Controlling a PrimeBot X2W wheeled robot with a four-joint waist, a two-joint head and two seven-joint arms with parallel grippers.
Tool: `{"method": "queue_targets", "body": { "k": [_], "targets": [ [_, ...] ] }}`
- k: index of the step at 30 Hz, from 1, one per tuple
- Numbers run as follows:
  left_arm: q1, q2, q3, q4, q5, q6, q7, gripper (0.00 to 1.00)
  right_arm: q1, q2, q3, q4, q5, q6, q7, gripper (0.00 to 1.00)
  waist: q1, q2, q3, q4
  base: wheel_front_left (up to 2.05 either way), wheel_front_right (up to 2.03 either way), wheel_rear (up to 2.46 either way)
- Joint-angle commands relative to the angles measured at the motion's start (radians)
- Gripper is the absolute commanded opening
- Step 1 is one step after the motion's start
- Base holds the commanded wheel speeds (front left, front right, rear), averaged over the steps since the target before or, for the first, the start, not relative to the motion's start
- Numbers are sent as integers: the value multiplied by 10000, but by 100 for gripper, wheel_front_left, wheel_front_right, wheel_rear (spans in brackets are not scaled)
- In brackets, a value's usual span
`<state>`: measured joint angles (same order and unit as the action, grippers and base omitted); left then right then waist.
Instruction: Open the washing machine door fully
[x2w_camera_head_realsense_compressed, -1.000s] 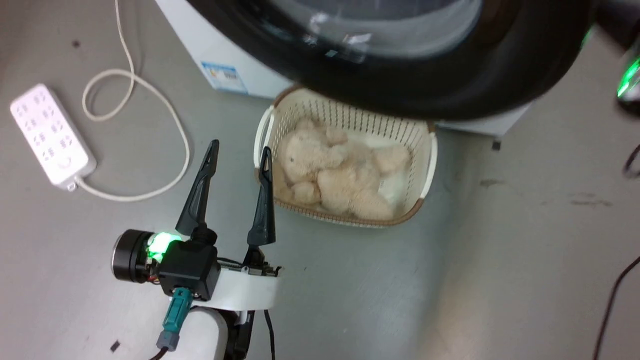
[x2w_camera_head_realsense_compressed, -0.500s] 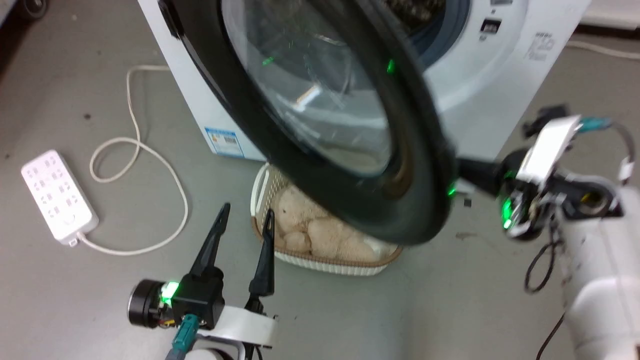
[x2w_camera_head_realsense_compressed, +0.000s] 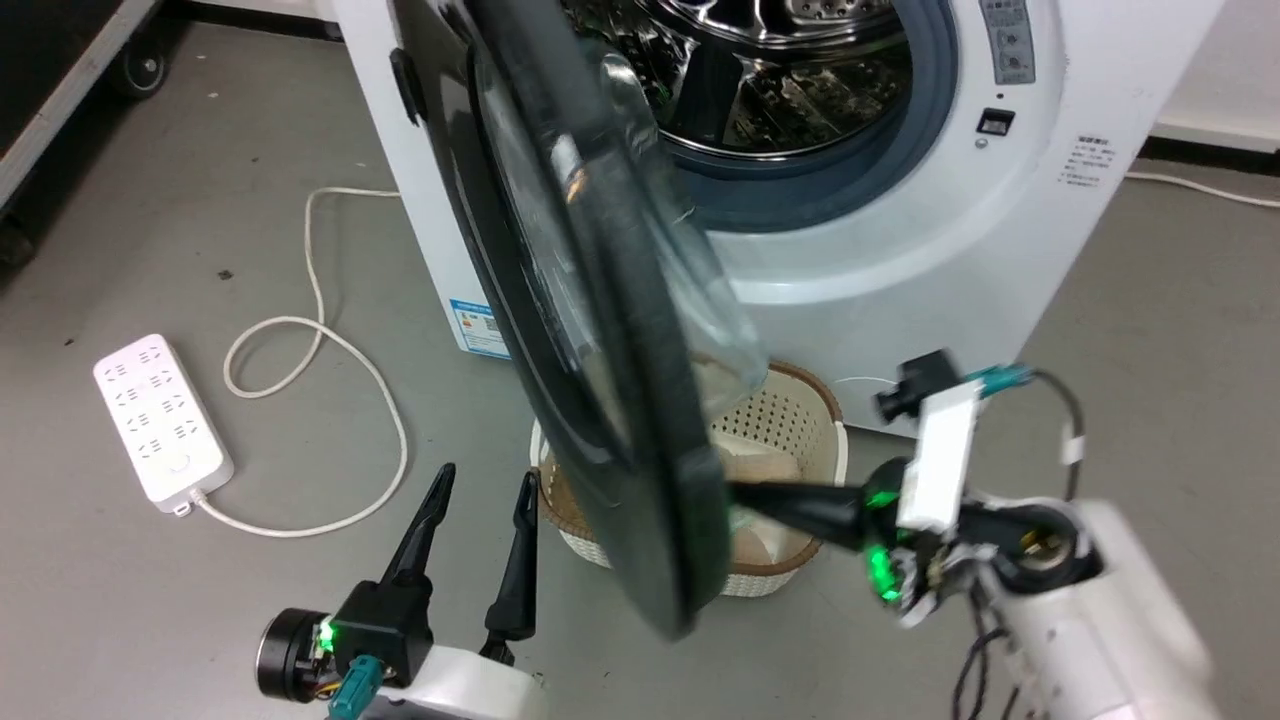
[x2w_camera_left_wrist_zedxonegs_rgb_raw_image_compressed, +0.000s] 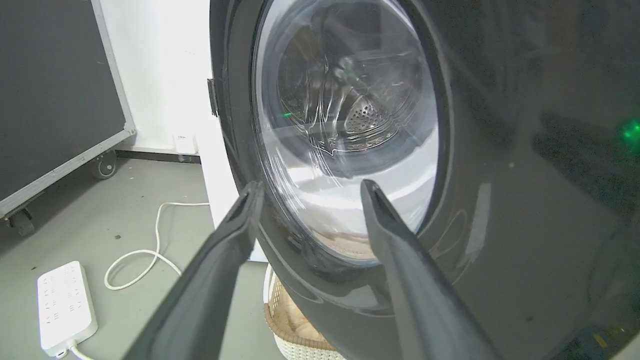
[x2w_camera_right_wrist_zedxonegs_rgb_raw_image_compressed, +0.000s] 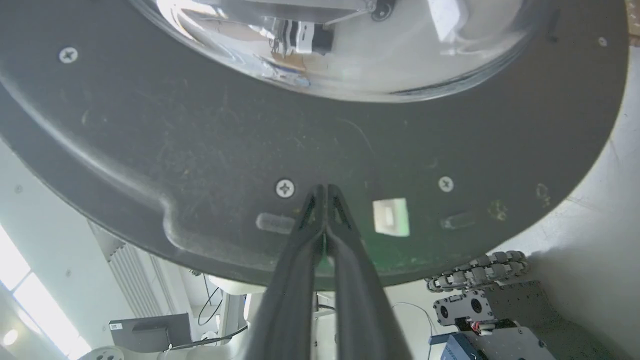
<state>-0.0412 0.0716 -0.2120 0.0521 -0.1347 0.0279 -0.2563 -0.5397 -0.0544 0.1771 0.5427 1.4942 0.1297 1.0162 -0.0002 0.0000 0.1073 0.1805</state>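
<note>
The white washing machine (x2w_camera_head_realsense_compressed: 1000, 230) stands with its steel drum (x2w_camera_head_realsense_compressed: 790, 60) exposed. Its door (x2w_camera_head_realsense_compressed: 600, 400), black-rimmed with a bulging glass window, is swung out and seen almost edge-on in the head view. My right gripper (x2w_camera_head_realsense_compressed: 738, 493) is shut with nothing between its fingers, and its tips rest against the door's inner face. In the right wrist view, the right gripper (x2w_camera_right_wrist_zedxonegs_rgb_raw_image_compressed: 326, 189) touches the black inner rim (x2w_camera_right_wrist_zedxonegs_rgb_raw_image_compressed: 200, 140) just below the glass bowl (x2w_camera_right_wrist_zedxonegs_rgb_raw_image_compressed: 340, 50). My left gripper (x2w_camera_head_realsense_compressed: 483, 490) stands open, low on the door's outer side and apart from it. In the left wrist view, the left gripper (x2w_camera_left_wrist_zedxonegs_rgb_raw_image_compressed: 310, 186) faces the door's window (x2w_camera_left_wrist_zedxonegs_rgb_raw_image_compressed: 350, 125).
A cream laundry basket (x2w_camera_head_realsense_compressed: 790, 420) with a plush toy stands on the floor under the door. To the left lie a white power strip (x2w_camera_head_realsense_compressed: 160, 430) and its looped cord (x2w_camera_head_realsense_compressed: 320, 340). A black wheeled case (x2w_camera_left_wrist_zedxonegs_rgb_raw_image_compressed: 50, 100) stands at the far left.
The head camera has tilted up, bringing the drum into view. The door has swung further out, now almost edge-on, with the right gripper following against its inner face. The left gripper has stayed open.
</note>
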Motion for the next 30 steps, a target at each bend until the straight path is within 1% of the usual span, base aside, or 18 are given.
{"method": "queue_targets", "body": {
  "k": [1,5,9,10,12,14,15,18,22,25,28,30],
  "targets": [
    [99,21,26,13,-36,-47,-55,100,171,39,85,-70,103,10,-77,0,2,0,-23,25,0,0,0],
    [165,40,80,47,-83,-91,-55,100,416,40,765,-251,411,10,-636,0,2,0,-104,108,0,0,0],
    [216,76,168,48,-130,-117,-55,100,533,40,811,-234,449,10,-1070,0,2,0,-184,103,0,0,0],
    [235,83,194,58,-138,-111,-55,100,562,29,758,-260,361,10,-1243,9,2,0,-218,76,0,0,0],
    [277,84,238,82,-176,-108,-55,100,635,-87,569,-428,101,10,-1742,100,2,0,-296,3,0,0,0],
    [317,74,298,112,-268,-121,-55,100,719,-313,315,-784,-338,10,-2484,100,2,0,-395,-103,0,0,0],
    [332,73,334,132,-304,-124,-55,100,762,-539,276,-1063,-808,10,-2970,100,2,0,-444,-176,0,0,0],
    [344,55,480,170,-470,-130,-55,100,1049,-1301,435,-2307,-2582,10,-4668,100,2,0,-560,-390,0,0,0],
    [324,61,633,273,-580,-145,-55,100,1686,-2421,890,-3903,-5006,10,-7277,100,2,0,-761,-649,0,0,0],
    [382,93,768,294,-652,-146,-55,100,2238,-3150,909,-4292,-7047,10,-9365,100,2,0,-940,-853,0,0,0],
    [499,128,918,304,-749,-151,-55,100,2875,-3195,489,-4275,-8793,10,-10812,100,2,0,-1092,-1049,0,0,0],
    [589,166,1028,310,-814,-156,-55,100,3340,-2933,54,-4295,-9874,10,-11379,100,2,0,-1167,-1173,0,0,0]
  ]
}}
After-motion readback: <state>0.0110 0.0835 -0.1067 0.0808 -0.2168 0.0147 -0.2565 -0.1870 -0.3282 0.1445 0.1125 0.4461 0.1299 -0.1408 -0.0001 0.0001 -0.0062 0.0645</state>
